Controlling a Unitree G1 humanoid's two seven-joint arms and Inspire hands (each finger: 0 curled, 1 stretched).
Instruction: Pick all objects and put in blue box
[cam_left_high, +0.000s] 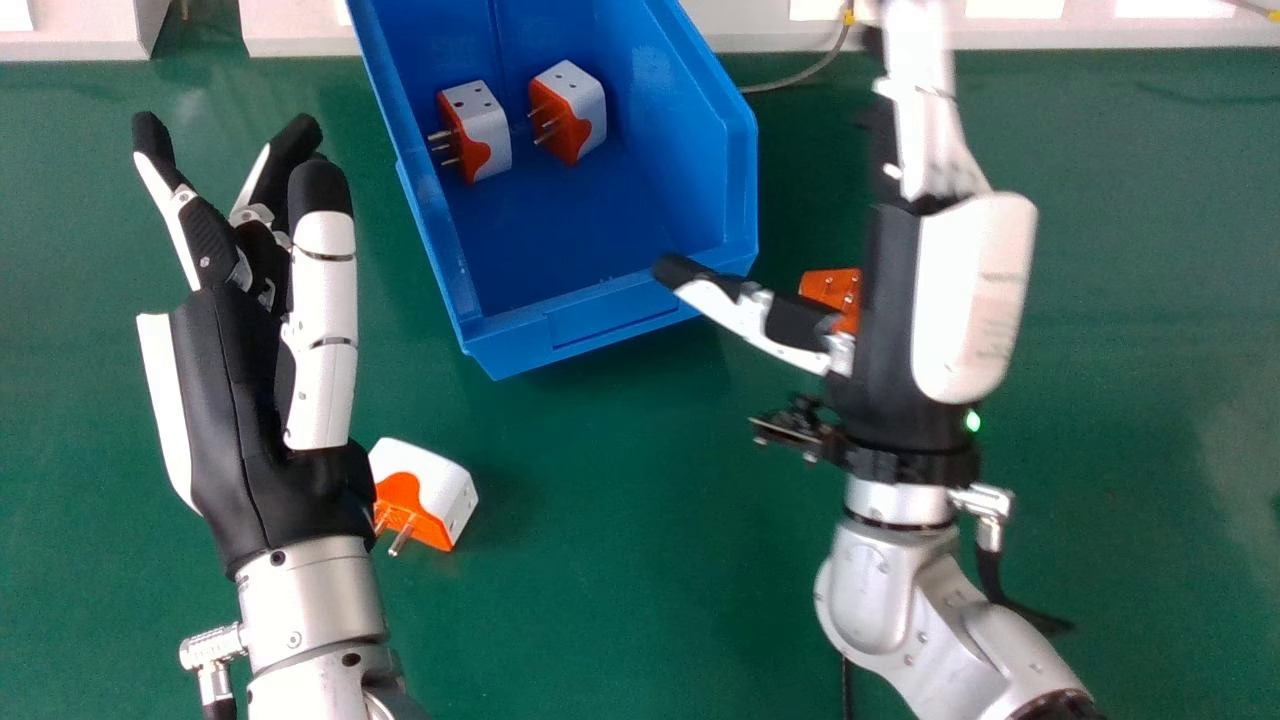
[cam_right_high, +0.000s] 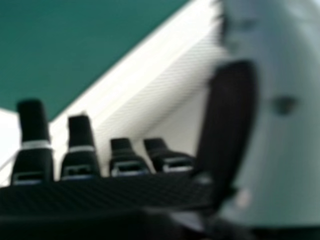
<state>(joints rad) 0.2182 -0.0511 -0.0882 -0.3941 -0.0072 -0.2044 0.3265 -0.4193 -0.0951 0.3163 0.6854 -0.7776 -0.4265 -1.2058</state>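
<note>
Resting inside blue box (cam_left_high: 620, 318), upper center of frame: two white-and-orange plugs, left plug (cam_left_high: 490, 130) just beside right plug (cam_left_high: 590, 105). Third plug (cam_left_high: 440, 485) on green table (cam_left_high: 620, 580), lower left, partly hidden by left hand (cam_left_high: 230, 400), fingers relaxed, grasping nothing. Fourth plug (cam_left_high: 822, 287), right of center, mostly hidden behind right hand (cam_left_high: 885, 340), fingers released, pointing toward top edge. In right hand view, fingers straight, thumb at right.
</note>
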